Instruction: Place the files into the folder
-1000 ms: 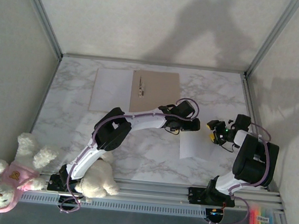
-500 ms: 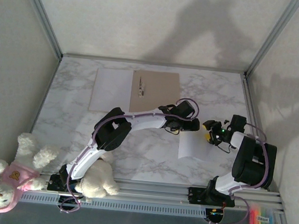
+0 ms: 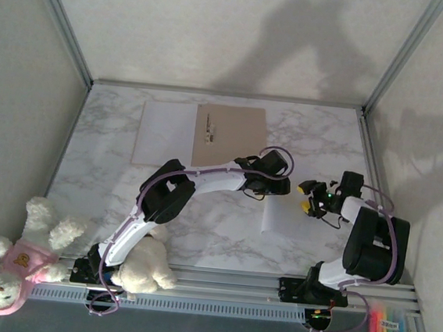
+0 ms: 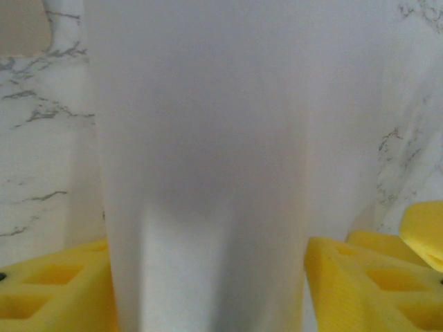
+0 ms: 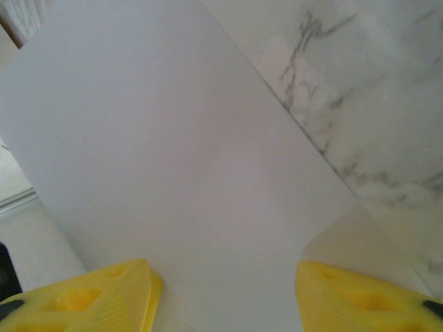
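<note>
Along the near rail [image 3: 218, 279] a white plush bear [image 3: 147, 267] sits against the left arm's base, a pink-dressed plush [image 3: 8, 275] lies in the left corner, and a marker pack [image 3: 388, 329] lies at the right. The marble table [image 3: 103, 170] is bare between the arms and along the left wall.

The loose sheet [image 3: 283, 219] lies right of centre, close beside the folder. The left gripper [image 3: 282, 187] is on its far-left edge. Its yellow fingers [image 4: 48, 290] stand partway apart with the paper bowed up between them. Whether it is pinched I cannot tell. The right gripper [image 3: 306, 199] is on the far-right edge. Its fingers [image 5: 76, 301] are also apart, with the sheet flat beneath.

Since a second ago the right gripper has moved left, closer to the left one, and the sheet has slid slightly left.

The left arm stretches diagonally to the right, elbow low. The right arm is folded tight, elbow raised, wrist turned left.

Farther back the folder [image 3: 232, 132] lies open and flat, with a second sheet [image 3: 164, 129] on its left half.
</note>
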